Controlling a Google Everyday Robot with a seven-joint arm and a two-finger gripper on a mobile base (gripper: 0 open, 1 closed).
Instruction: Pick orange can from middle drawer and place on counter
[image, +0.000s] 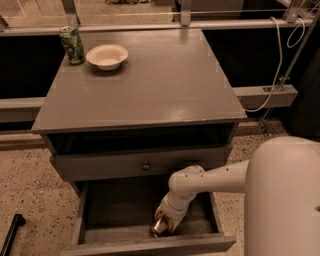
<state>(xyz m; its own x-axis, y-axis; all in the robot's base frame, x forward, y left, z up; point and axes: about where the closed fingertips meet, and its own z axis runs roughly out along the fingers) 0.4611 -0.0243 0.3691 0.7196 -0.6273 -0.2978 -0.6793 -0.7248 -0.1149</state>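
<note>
The orange can (158, 228) lies low in the open middle drawer (115, 212), near its front wall and right of centre. My gripper (165, 223) reaches down into the drawer from the right and sits right on the can, hiding its upper part. The white arm (215, 180) stretches in from the lower right. The counter (160, 85) is the broad grey cabinet top above.
A green patterned can (72, 45) and a pale bowl (107, 56) stand at the counter's back left. A shut drawer front with a small knob (145, 165) is just above the open drawer. A white cable (280, 75) hangs at the right. A black bar (10, 235) lies on the floor at the left.
</note>
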